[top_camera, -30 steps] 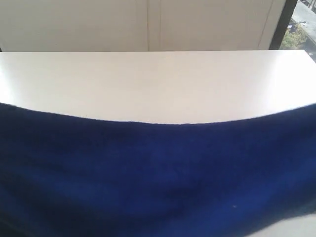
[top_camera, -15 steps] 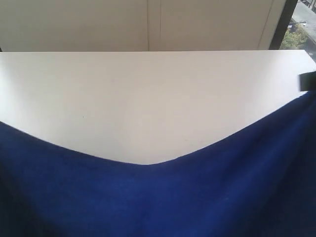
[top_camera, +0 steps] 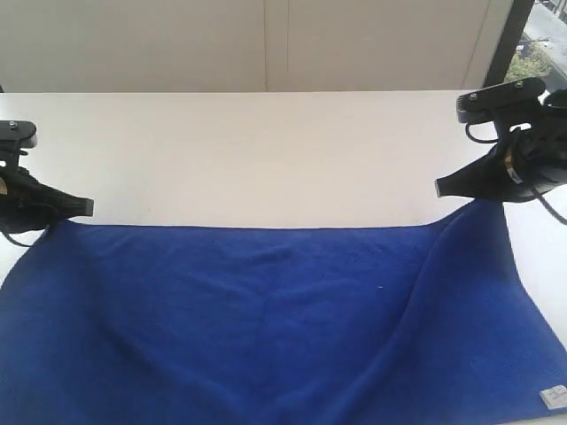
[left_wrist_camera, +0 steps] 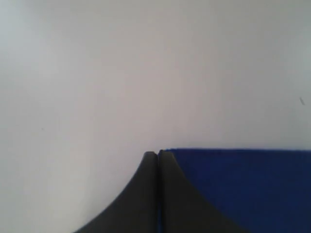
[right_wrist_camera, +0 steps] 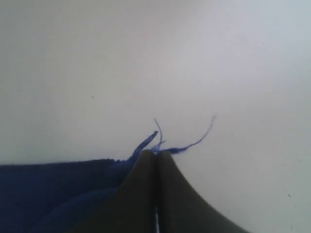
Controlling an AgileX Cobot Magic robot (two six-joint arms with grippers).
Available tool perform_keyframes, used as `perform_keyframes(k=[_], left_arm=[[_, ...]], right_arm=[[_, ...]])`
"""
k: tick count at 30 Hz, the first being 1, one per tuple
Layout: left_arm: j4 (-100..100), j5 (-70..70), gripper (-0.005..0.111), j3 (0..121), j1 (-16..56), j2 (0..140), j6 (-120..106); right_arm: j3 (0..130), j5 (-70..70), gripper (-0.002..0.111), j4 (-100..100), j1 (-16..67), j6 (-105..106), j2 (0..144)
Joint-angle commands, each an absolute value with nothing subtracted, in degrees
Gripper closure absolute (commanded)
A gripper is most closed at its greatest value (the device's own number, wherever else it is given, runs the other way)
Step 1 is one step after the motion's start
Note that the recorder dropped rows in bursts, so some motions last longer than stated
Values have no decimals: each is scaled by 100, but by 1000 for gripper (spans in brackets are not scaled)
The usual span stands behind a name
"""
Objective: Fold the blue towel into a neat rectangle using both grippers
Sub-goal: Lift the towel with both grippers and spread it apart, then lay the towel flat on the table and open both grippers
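Note:
The blue towel [top_camera: 266, 328] is spread out over the white table [top_camera: 266, 150], its far edge stretched straight between my two grippers. Its white label [top_camera: 554, 395] sits at the near right corner. At the far left corner my left gripper [top_camera: 87, 206] is shut on the towel; in the left wrist view its jaws [left_wrist_camera: 158, 153] press together with the towel [left_wrist_camera: 243, 184] beside them and a blue sliver between them. My right gripper [top_camera: 440, 188] is shut on the far right corner, lifting it slightly. Frayed threads [right_wrist_camera: 194, 143] poke out past its tips [right_wrist_camera: 156, 153].
Bare white tabletop runs from the towel's far edge to a pale wall [top_camera: 266, 44] at the back. A dark window frame [top_camera: 509, 40] stands at the back right. The towel's near edge runs out of the exterior view.
The towel hung close to the camera, filling the lower view. It has since moved away and come down toward the table, and both grippers have come into view at its far corners.

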State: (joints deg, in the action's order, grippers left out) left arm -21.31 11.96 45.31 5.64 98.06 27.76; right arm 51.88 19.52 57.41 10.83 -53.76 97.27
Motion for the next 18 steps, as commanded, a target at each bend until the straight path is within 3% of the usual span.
perform_keyframes(k=[1, 10, 18], left_arm=[[-2170, 1630, 107, 4948, 517, 10306, 2800], [-2146, 1404, 107, 5776, 136, 10839, 2833], [-2146, 1412, 107, 5816, -164, 11008, 2833]], right_arm=[[5714, 1806, 108, 5900, 774, -5486, 10402], [6382, 1598, 108, 5914, 419, -5548, 11053], [6551, 1191, 108, 5920, 204, -5558, 11387]])
